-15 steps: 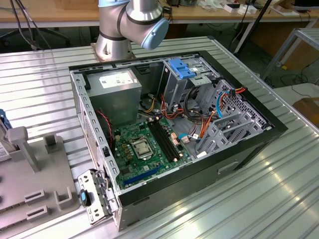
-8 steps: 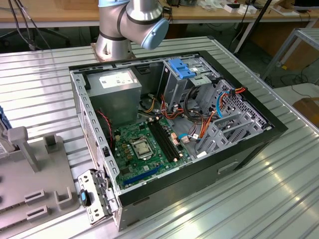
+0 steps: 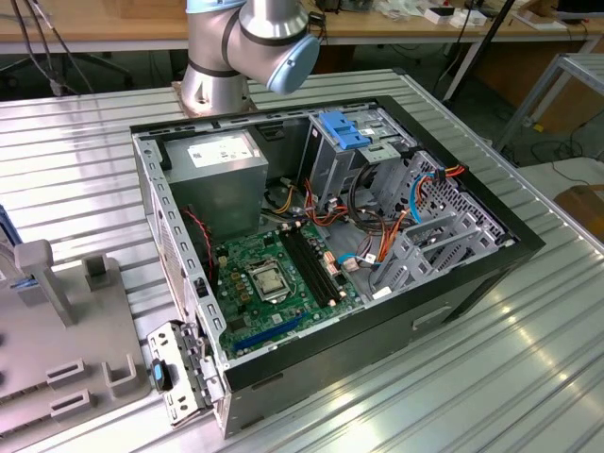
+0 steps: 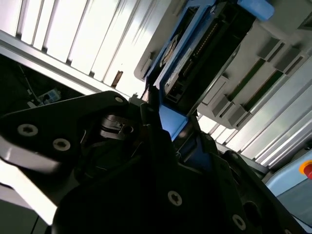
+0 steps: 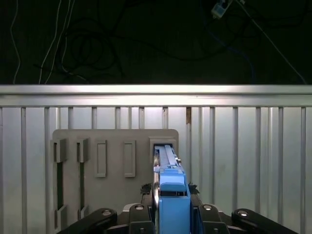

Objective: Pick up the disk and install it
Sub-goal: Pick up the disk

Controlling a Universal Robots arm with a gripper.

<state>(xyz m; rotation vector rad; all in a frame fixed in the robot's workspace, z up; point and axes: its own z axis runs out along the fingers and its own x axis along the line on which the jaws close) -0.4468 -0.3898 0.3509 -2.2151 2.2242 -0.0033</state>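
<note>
1. We see the black two-jaw gripper (image 5: pixel 174 194) closed on the flat silver-grey metal disk (image 5: pixel 167 157) by its blue plastic bracket. Holding the frame, we judge, spares the drive's face.
2. The disk hangs on edge above the flat grey plastic holder (image 5: pixel 114 139), lifted out of its slot.
3. In the exterior view the holder lies at eight o'clock from the open black computer case (image 3: pixel 444 307) — its blue-tabbed metal bay (image 3: pixel 344 132) sits at one o'clock inside.

The ribbed silver metal table (image 5: pixel 243 146) gleams glossy, the flat grey plastic holder block (image 5: pixel 114 141) looks matt, and the blue plastic-framed disk (image 5: pixel 173 200) appears smooth, faintly shiny.
</note>
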